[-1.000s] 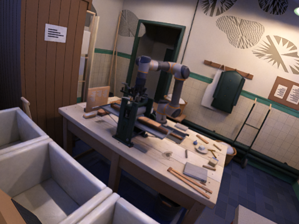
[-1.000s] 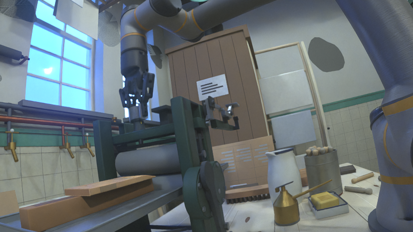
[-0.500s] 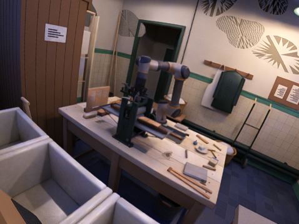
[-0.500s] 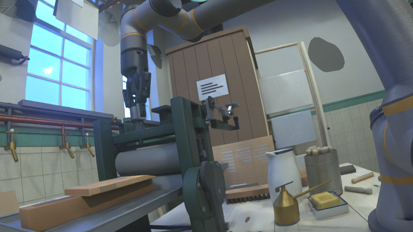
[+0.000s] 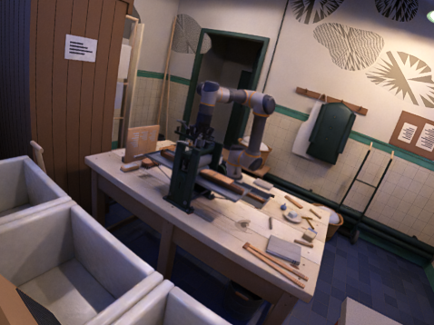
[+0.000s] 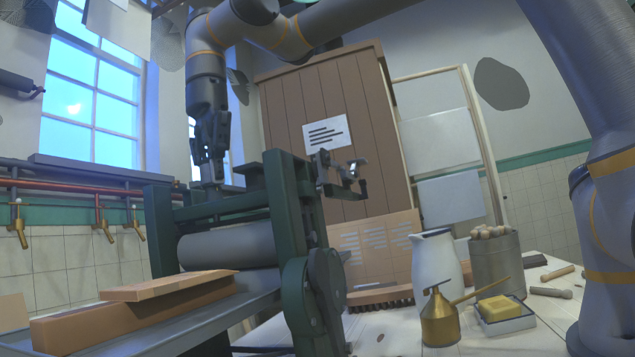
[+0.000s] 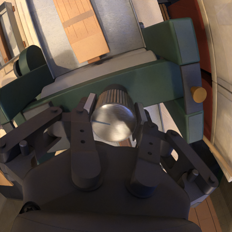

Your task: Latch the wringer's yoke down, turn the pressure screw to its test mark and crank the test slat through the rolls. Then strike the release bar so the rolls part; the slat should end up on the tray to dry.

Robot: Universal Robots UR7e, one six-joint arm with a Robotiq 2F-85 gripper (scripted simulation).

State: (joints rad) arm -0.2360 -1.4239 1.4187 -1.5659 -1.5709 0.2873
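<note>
The pressure screw's knurled metal knob (image 7: 113, 112) stands on the green yoke (image 7: 121, 86) atop the wringer (image 5: 190, 174), and my gripper (image 7: 114, 108) grips it with one finger on each side. A dark line on the knob's top face points toward the left finger. The grey rolls (image 6: 226, 244) lie under the yoke. The wooden test slat (image 6: 168, 284) rests on the metal feed tray in front of the rolls, lying over a wooden block (image 6: 128, 311). The crank wheel (image 6: 317, 284) sits on the wringer's near post.
A latch assembly (image 6: 339, 177) sticks out from the top of the near post. A brass pin (image 7: 198, 94) projects from the yoke's end. On the table stand a white jug (image 6: 435, 262), a brass oil can (image 6: 439, 313), a tin of pegs (image 6: 493, 262) and a soap dish (image 6: 502, 311).
</note>
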